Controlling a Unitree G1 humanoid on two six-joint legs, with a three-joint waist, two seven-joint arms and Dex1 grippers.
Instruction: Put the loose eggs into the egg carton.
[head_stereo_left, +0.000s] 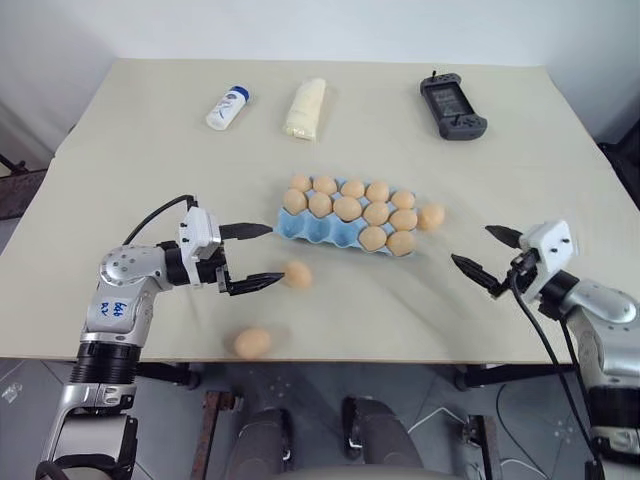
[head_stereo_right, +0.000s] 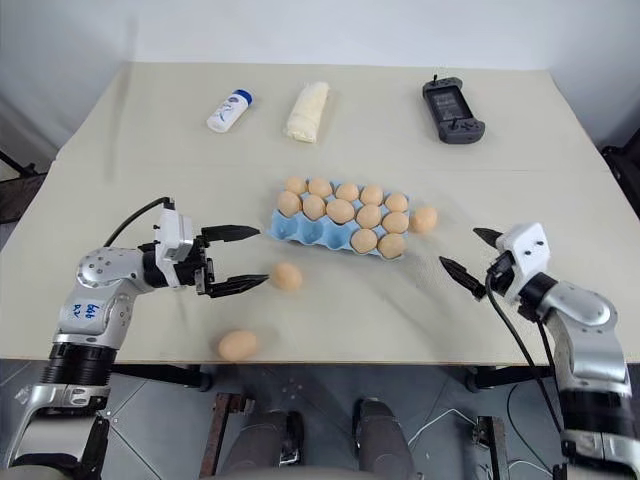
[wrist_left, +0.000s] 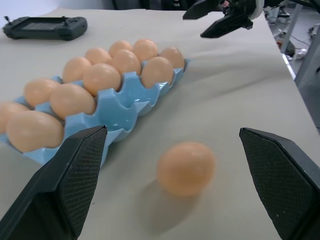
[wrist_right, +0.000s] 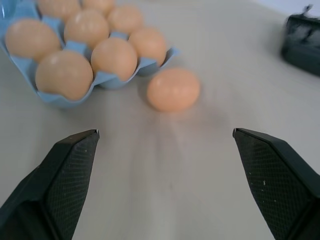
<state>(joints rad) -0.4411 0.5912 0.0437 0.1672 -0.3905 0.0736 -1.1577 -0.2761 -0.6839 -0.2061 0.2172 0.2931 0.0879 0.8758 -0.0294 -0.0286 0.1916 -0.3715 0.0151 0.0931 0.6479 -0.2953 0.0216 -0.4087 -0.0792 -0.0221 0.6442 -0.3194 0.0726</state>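
Reaching level across the table (head_stereo_left: 120, 140): left gripper (head_stereo_left: 260, 256), fingers wide apart, just short of a loose egg (head_stereo_left: 297, 274); right gripper (head_stereo_left: 487, 254), also agape and empty, angled toward the egg carton (head_stereo_left: 300, 228).

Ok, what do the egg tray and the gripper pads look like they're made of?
Egg tray: looks like moulded plastic, light blue and smooth with a slight sheen, though painted pulp is possible. Left gripper finger pads: black, finely cross-hatched, probably rubber or textured plastic.

We see the light blue egg carton (head_stereo_left: 305, 229) mid-table, most cups filled with tan eggs. Three loose eggs lie outside: one (head_stereo_left: 431, 216) touching its right end, one (head_stereo_left: 297, 274) just before it, one (head_stereo_left: 252, 343) near the table's front edge.
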